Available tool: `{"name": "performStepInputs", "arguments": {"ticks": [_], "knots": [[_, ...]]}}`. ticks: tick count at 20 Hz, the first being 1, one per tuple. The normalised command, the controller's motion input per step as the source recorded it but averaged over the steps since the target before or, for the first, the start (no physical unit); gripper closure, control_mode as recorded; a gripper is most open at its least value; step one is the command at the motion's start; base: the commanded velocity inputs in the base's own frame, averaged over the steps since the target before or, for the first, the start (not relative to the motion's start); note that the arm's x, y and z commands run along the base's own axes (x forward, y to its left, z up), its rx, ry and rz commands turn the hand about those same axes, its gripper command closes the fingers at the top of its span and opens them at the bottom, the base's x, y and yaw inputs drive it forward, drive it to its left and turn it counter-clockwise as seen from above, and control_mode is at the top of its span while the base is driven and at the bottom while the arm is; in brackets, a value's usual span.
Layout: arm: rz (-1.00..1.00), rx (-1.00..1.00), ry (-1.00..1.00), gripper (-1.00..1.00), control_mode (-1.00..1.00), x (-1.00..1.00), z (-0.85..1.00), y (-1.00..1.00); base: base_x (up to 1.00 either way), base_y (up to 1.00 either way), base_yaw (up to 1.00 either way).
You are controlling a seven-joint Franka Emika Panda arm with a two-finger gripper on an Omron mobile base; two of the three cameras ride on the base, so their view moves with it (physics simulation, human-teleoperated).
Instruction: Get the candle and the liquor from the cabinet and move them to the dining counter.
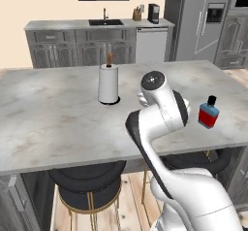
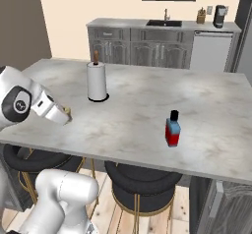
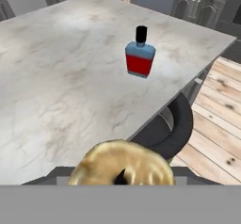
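- Your hand (image 3: 121, 176) is gripping the golden candle (image 3: 123, 164) over the worktop (image 3: 56, 77) edge.
- Waxy, probably light; keep gripping mid-body.
- Liquor (image 3: 140, 53) is standing ahead.

The dining counter (image 3: 56, 77), pale marbled grey, carries the liquor (image 3: 140, 58) upright ahead of the hand, and a paper-towel roll (image 1: 108, 83), apparently on a dark base.

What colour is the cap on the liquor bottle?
Black, above a light blue upper part; the liquor shows best in the hand view.
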Motion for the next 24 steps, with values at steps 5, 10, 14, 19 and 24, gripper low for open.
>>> {"name": "performStepInputs", "arguments": {"ticks": [5, 10, 14, 19, 24], "knots": [[-0.08, 0.09, 0.02, 1.0, -1.0, 0.17, -0.31, -0.3, 0.0, 0.0, 0.0], [-0.04, 0.04, 0.0, 1.0, -1.0, 0.12, -0.42, -0.28, 0.0, 0.0, 0.0], [-0.04, 0.0, -0.08, 1.0, -1.0, 0.07, -0.48, -0.19, 0.0, 0.0, 0.0], [-0.05, 0.0, -0.02, 1.0, -1.0, 0.2, -0.22, -0.21, 0.0, 0.0, 0.0], [-0.11, 0.0, 0.01, 1.0, -1.0, 0.33, -0.04, -0.11, 0.0, 0.0, 0.0]]}}
